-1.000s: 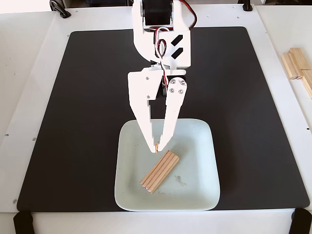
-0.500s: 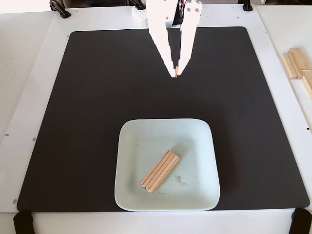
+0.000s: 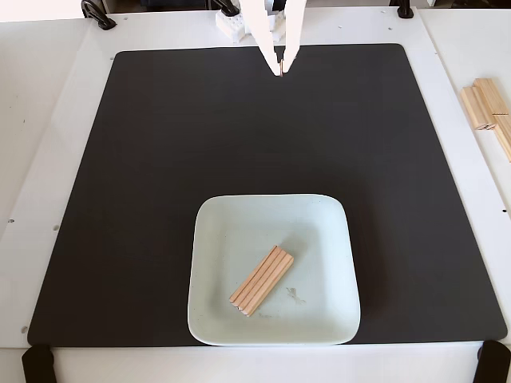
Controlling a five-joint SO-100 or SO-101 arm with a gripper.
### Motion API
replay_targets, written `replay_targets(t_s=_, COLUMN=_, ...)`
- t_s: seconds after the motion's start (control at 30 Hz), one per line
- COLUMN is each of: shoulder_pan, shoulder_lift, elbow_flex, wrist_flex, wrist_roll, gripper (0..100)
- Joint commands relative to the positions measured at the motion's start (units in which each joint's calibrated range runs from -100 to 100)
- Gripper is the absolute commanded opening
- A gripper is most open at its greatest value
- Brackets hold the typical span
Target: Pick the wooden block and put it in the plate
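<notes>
Across most of the view lay the black mat (image 3: 160, 175), and on its near half sat the plate (image 3: 223, 319), a pale square dish with rounded corners. Inside it the wooden block (image 3: 262, 280) rested diagonally, grooved face up, beside a faint scuff. Farther right and up at the mat's far edge, the gripper (image 3: 281, 70) hung with its white fingers pressed together on nothing, and stacked wooden pieces (image 3: 487, 108) lay off the mat at the right edge.
</notes>
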State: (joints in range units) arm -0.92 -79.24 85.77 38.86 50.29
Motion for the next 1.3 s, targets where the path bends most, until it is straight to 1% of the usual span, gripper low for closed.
replay_targets(t_s=0.0, shoulder_pan=0.02, shoulder_lift=-7.28, elbow_flex=1.54, wrist_flex=8.91, wrist_roll=0.06, gripper=1)
replay_targets(t_s=0.1, shoulder_pan=0.36, shoulder_lift=-12.28, elbow_flex=4.42, wrist_flex=13.77, wrist_roll=0.06, gripper=1)
replay_targets(t_s=0.2, shoulder_pan=0.58, shoulder_lift=-19.32, elbow_flex=11.44, wrist_flex=14.48, wrist_roll=0.49, gripper=1)
replay_targets(t_s=0.23, shoulder_pan=0.69, shoulder_lift=-20.33, elbow_flex=13.69, wrist_flex=14.03, wrist_roll=0.70, gripper=1)
replay_targets(t_s=0.4, shoulder_pan=1.03, shoulder_lift=-19.57, elbow_flex=13.69, wrist_flex=20.04, wrist_roll=1.56, gripper=1)
replay_targets(t_s=0.67, shoulder_pan=0.58, shoulder_lift=-19.66, elbow_flex=13.69, wrist_flex=39.75, wrist_roll=1.77, gripper=1)
replay_targets(t_s=1.27, shoulder_pan=0.92, shoulder_lift=-19.15, elbow_flex=13.60, wrist_flex=39.66, wrist_roll=1.61, gripper=2)
